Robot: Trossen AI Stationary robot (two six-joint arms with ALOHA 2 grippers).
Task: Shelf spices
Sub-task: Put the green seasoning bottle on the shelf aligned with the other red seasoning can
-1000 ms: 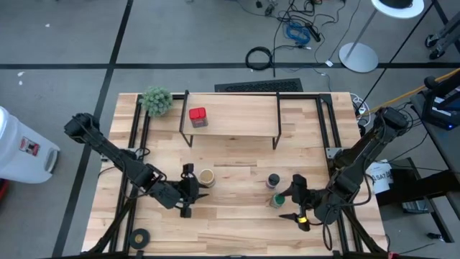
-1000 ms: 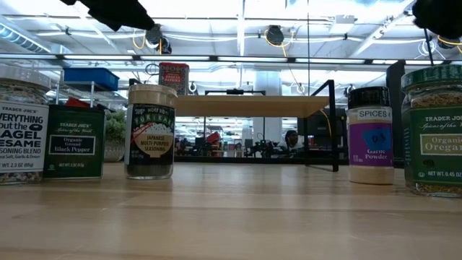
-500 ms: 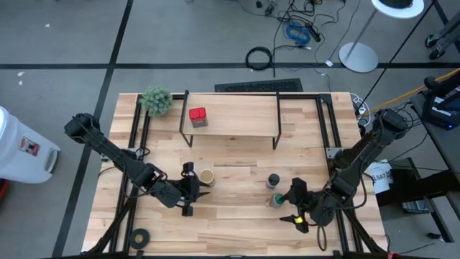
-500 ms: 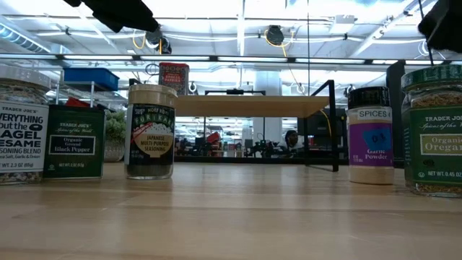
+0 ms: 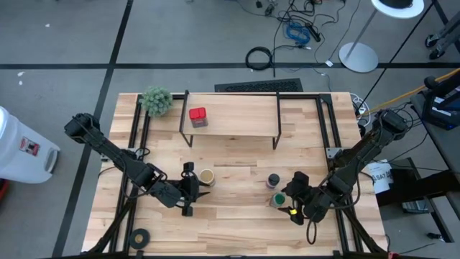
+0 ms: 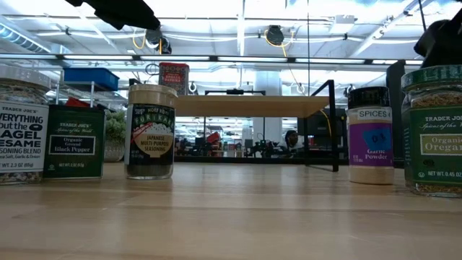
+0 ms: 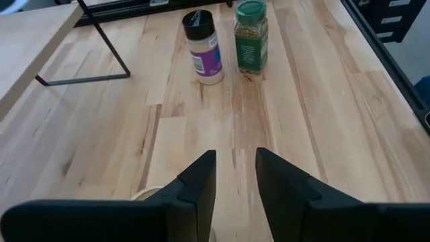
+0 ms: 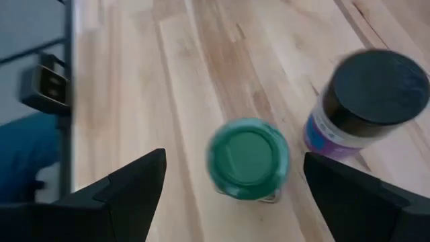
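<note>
Landmark: the shelf [image 5: 230, 119], light top board on thin black legs, standing toward the far side of the table [image 5: 237, 216]. Nearest the front edge, well short of the shelf, the right gripper [image 5: 293, 200] hangs above the green-lidded jar [image 5: 277, 200] with its fingers spread wide, one to each side of the lid in the right wrist view and touching nothing. The purple-labelled jar [image 5: 273, 180] with the dark lid stands just beside the green one, on the side toward the shelf. Also in front of the shelf, below its left half, the left gripper [image 5: 188, 189] rests beside the tan-lidded jar [image 5: 207, 176]; its fingers sit narrowly apart and nothing shows between them in the left wrist view. On the shelf itself, near its left end, one red tin [image 5: 198, 116] is already placed. The low view shows two more spices at the table's near left, a dark square pepper tin [image 6: 73, 141] and a tall jar [image 6: 22, 126] beside it. Judgement: the green-lidded jar looks small, rigid and light, probably glass with a smooth label, so slippery and breakable if dropped. Best hold is across the ribbed lid or just under it, squarely, keeping clear of the neighbouring jar.
</note>
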